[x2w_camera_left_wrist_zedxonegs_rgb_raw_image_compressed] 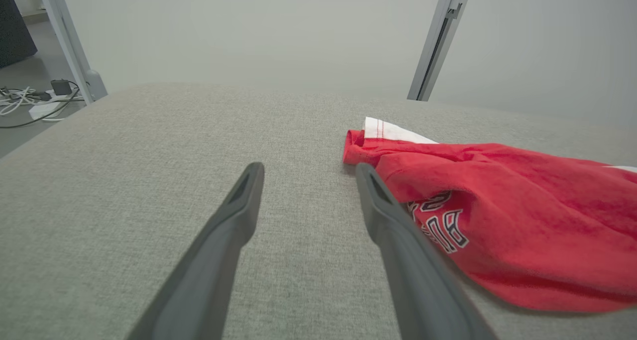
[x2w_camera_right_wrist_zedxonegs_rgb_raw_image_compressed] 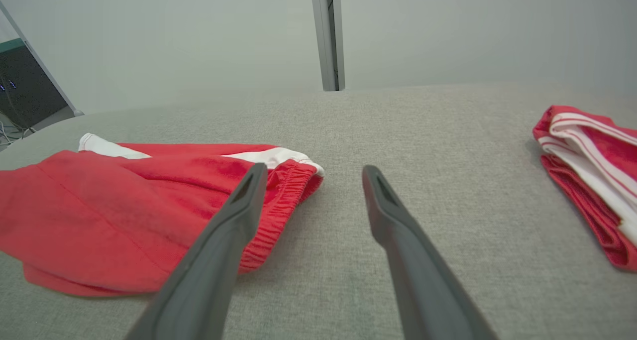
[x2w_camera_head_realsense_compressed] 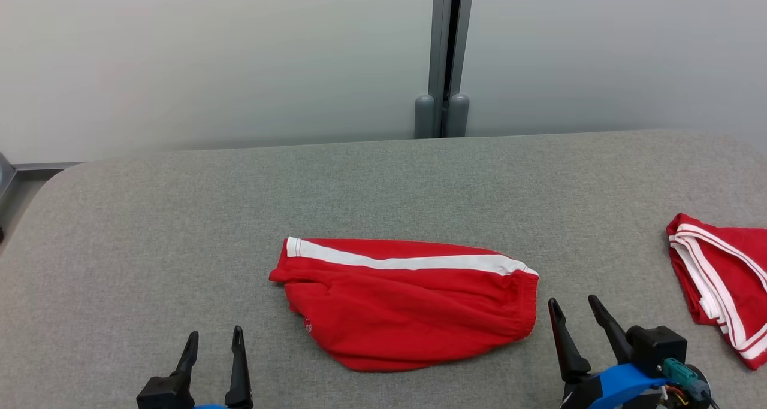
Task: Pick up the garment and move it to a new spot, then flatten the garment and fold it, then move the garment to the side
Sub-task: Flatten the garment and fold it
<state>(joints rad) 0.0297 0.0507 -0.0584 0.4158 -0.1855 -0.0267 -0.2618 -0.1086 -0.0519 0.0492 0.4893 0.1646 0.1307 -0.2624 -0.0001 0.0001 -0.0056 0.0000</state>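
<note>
1. The red garment [x2w_camera_head_realsense_compressed: 407,304], shorts judging by the elastic waistband, lay folded flat near the middle of the grey fabric table [x2w_camera_head_realsense_compressed: 383,181].
2. Its long axis ran left to right across the head view. The gathered waistband pointed to the robot's right and the hem end to its left, with a white stripe [x2w_camera_head_realsense_compressed: 407,260] along the far edge.
3. Dark-outlined lettering [x2w_camera_left_wrist_zedxonegs_rgb_raw_image_compressed: 440,220] showed at its near-left edge, partly tucked under and not readable.
4. The left gripper [x2w_camera_head_realsense_compressed: 216,332] was near the hem end, fingers spread, holding nothing.
5. The right gripper [x2w_camera_head_realsense_compressed: 572,301] stood just beside the waistband, fingers likewise spread and empty.
6. A second red, white-striped garment [x2w_camera_head_realsense_compressed: 719,283] lay well apart at the table's right edge.
</note>
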